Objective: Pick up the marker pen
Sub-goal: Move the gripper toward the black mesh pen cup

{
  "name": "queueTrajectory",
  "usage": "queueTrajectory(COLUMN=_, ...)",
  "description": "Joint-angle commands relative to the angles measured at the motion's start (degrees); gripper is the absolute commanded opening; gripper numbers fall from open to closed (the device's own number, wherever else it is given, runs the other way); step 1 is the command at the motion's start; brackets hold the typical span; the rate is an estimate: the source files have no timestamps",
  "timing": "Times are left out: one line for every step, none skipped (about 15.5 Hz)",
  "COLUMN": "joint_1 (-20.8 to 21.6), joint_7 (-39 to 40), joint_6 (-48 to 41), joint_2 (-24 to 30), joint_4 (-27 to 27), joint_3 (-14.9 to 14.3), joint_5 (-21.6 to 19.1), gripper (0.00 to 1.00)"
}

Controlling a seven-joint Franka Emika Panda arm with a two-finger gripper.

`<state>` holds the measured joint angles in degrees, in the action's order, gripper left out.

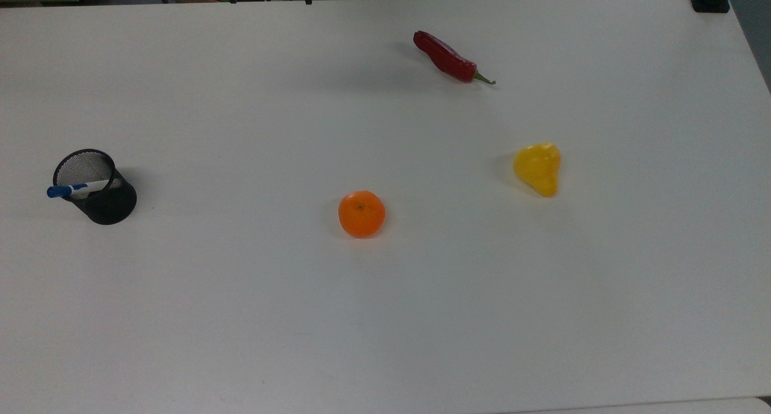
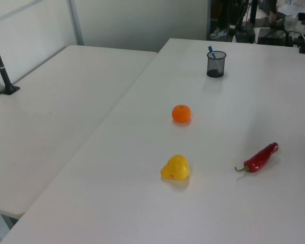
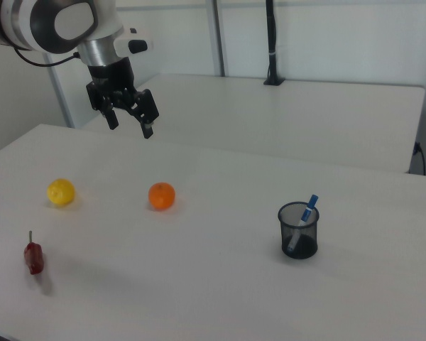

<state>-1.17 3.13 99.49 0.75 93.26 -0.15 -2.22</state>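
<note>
We see the marker pen (image 3: pixel 304 220) standing tilted in the black mesh cup (image 3: pixel 298 231) at the right view's right, blue cap up, well apart from our gripper (image 3: pixel 130 121), which hangs high at the right view's left with fingers wide open.

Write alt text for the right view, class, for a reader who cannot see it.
A robot arm's open gripper hangs above a white table, far from the marker pen, which stands blue cap up in a black mesh cup at the right view's right. An orange, a yellow fruit and a red chili lie to the right view's left.
</note>
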Motion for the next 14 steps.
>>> queueTrajectory(joint_1=0.8, joint_7=0.4, joint_6=-0.5, joint_2=1.4, joint_4=1.2, joint_3=-0.6, joint_5=0.5, gripper=1.0)
queueTrajectory(joint_1=0.8, joint_7=0.4, joint_6=-0.5, joint_2=1.4, joint_4=1.2, joint_3=-0.6, joint_5=0.5, gripper=1.0)
queueTrajectory(joint_1=0.8, joint_7=0.4, joint_6=-0.5, joint_2=1.4, joint_4=1.2, joint_3=-0.6, joint_5=0.5, gripper=1.0)
queueTrajectory(joint_1=0.8, joint_7=0.4, joint_6=-0.5, joint_2=1.4, joint_4=1.2, joint_3=-0.6, joint_5=0.5, gripper=1.0)
queueTrajectory(joint_1=0.8, joint_7=0.4, joint_6=-0.5, joint_2=1.4, joint_4=1.2, joint_3=-0.6, joint_5=0.5, gripper=1.0)
queueTrajectory(joint_1=0.8, joint_7=0.3, joint_6=-0.5, joint_2=1.4, joint_4=1.2, joint_3=-0.6, joint_5=0.5, gripper=1.0)
queueTrajectory(joint_1=0.8, joint_7=0.3, joint_6=-0.5, joint_2=1.4, joint_4=1.2, joint_3=-0.6, joint_5=0.5, gripper=1.0)
queueTrajectory(joint_1=0.8, joint_7=0.3, joint_6=-0.5, joint_2=1.4, joint_4=1.1, joint_3=-0.6, joint_5=0.4, gripper=1.0)
queueTrajectory(joint_1=0.8, joint_7=0.2, joint_6=-0.8, joint_2=1.4, joint_4=1.1, joint_3=-0.9, joint_5=0.1, gripper=1.0)
queueTrajectory(joint_1=0.8, joint_7=0.3, joint_6=-0.9, joint_2=1.5, joint_4=1.1, joint_3=-1.0, joint_5=0.1, gripper=1.0)
queueTrajectory(joint_1=0.8, joint_7=0.4, joint_6=-0.7, joint_2=1.4, joint_4=1.1, joint_3=-1.0, joint_5=0.1, gripper=1.0)
queueTrajectory(joint_1=0.8, joint_7=0.6, joint_6=-0.4, joint_2=1.4, joint_4=1.2, joint_3=-1.0, joint_5=0.1, gripper=1.0)
queueTrajectory(joint_1=0.7, joint_7=1.0, joint_6=-0.3, joint_2=1.3, joint_4=1.2, joint_3=-1.2, joint_5=0.1, gripper=1.0)
queueTrajectory(joint_1=0.6, joint_7=1.2, joint_6=-0.3, joint_2=1.3, joint_4=1.2, joint_3=-1.3, joint_5=0.2, gripper=1.0)
